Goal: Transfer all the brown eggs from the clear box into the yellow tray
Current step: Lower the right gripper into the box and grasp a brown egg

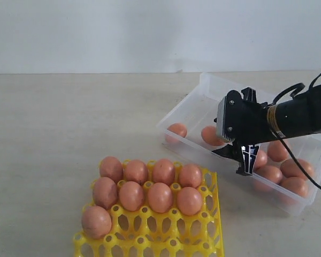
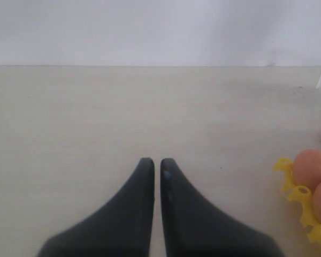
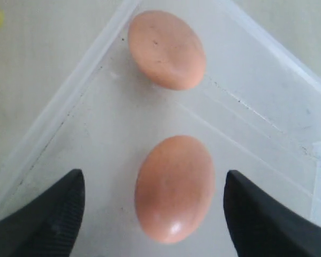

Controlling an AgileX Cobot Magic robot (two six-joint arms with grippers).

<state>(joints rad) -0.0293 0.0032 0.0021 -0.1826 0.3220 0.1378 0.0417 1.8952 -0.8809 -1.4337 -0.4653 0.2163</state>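
The yellow tray (image 1: 166, 238) sits at the front centre with several brown eggs (image 1: 160, 197) in its back cups. The clear box (image 1: 183, 110) lies to its right and holds several more eggs (image 1: 297, 168). My right gripper (image 1: 245, 159) hangs over the box, open. In the right wrist view its fingers (image 3: 53, 214) stand wide on either side of one egg (image 3: 174, 187) on the box floor, not touching it. A second egg (image 3: 167, 49) lies beyond in the box corner. My left gripper (image 2: 157, 161) is shut on nothing, well above bare table, with the tray edge (image 2: 302, 198) to one side.
The box wall (image 3: 59, 123) runs close beside the right gripper's finger. Pale tabletop (image 1: 69, 118) stretches left of and behind the tray. A black cable (image 1: 310, 171) loops from the right arm over the box.
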